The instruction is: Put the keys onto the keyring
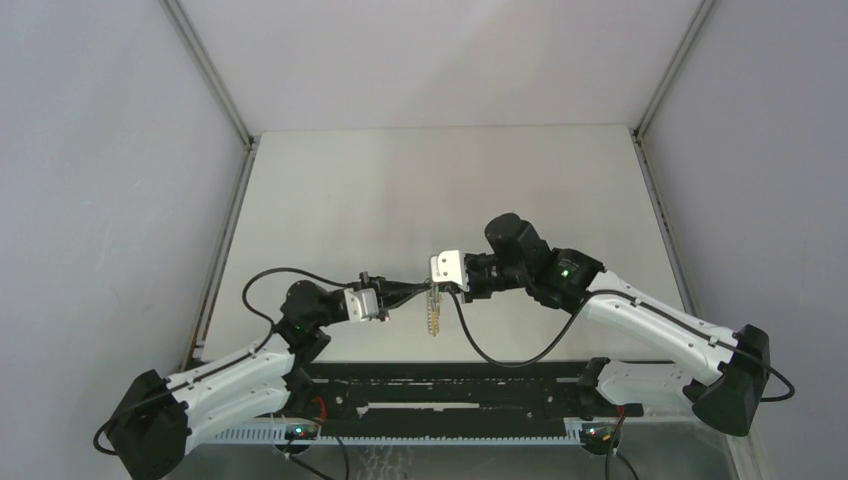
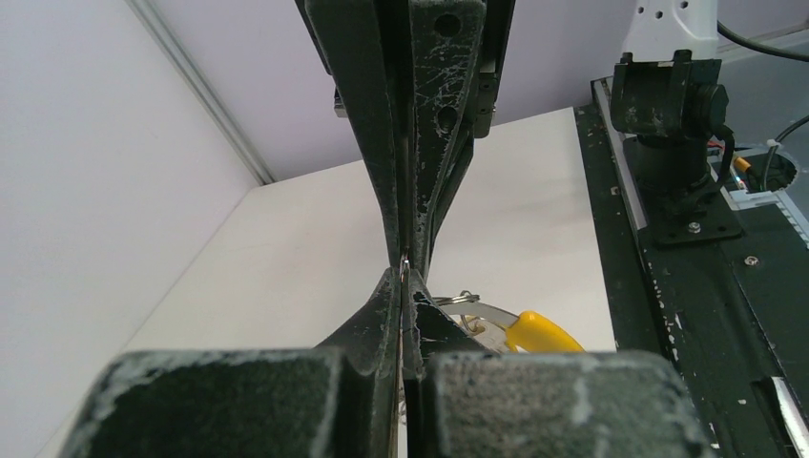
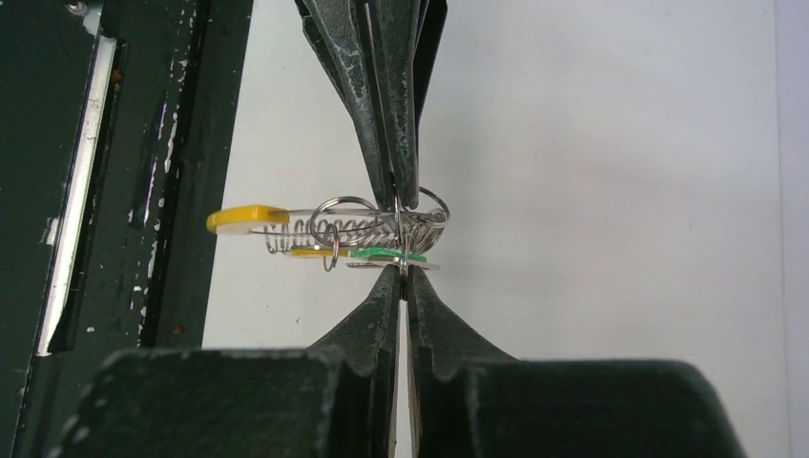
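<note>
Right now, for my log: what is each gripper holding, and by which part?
Left gripper and right gripper both pinch the keyring by its wire rim.

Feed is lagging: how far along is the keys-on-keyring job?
Done: the keyring is up off the table. In hand: left gripper and right gripper both have jaws shut on its wire. On the ring: the green key and yellow key hang from it; both appear threaded.

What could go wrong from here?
1. The left hand and right hand, both shut, pinch the thin keyring by their tips above the table; a slip could drop it.
2. The tips nearly meet, so any pull may bend the ring or make the hands collide.
3. The yellow key and green key dangle and could snag.
</note>
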You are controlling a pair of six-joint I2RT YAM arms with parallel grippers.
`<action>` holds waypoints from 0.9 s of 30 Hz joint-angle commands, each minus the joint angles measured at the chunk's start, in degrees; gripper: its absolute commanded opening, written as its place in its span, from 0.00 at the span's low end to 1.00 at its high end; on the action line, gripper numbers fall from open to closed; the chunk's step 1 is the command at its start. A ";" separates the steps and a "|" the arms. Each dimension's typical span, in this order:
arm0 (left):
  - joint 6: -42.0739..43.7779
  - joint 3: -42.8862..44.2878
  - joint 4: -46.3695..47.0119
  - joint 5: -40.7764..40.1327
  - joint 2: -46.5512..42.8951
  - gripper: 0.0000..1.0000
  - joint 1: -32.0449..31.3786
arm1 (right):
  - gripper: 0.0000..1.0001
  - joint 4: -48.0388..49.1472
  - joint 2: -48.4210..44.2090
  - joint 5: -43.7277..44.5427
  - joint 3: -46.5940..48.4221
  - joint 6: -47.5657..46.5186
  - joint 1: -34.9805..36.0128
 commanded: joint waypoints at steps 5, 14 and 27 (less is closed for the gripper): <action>-0.58 -0.26 3.21 -0.34 -1.69 0.00 0.29 | 0.00 0.79 -1.16 -0.30 -0.67 -0.85 0.63; -0.62 -0.07 2.90 0.38 -1.61 0.00 0.29 | 0.00 1.04 -1.84 -0.40 -0.66 -0.86 0.47; -0.94 0.32 2.65 1.33 -1.09 0.00 0.29 | 0.00 2.40 -2.02 -1.37 -0.65 -0.83 0.53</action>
